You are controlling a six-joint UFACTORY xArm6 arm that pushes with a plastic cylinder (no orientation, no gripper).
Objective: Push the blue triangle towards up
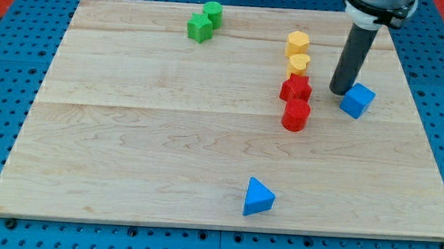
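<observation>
My tip (338, 91): bare rod end, no claw to open or close, touching desk (128, 150) just left of blue cube (357, 100), view's upper right. Blue triangle (258, 197): well apart, toward view's bottom-left of my tip, near desk's lower edge. Solid wedge, apex pointing up-left, standing alone.

the pale wooden worktop (167, 137) carries eight blocks. near its bottom edge, right of centre, lies the blue triangle (258, 197). close to the top edge sit a green star (200, 27) and a green cylinder (212, 13), touching. toward the right edge, a yellow hexagon (297, 43), yellow heart (298, 64), red star (295, 88) and red hexagon (295, 114) form a column; a blue cube (357, 99) lies nearer that edge.
</observation>
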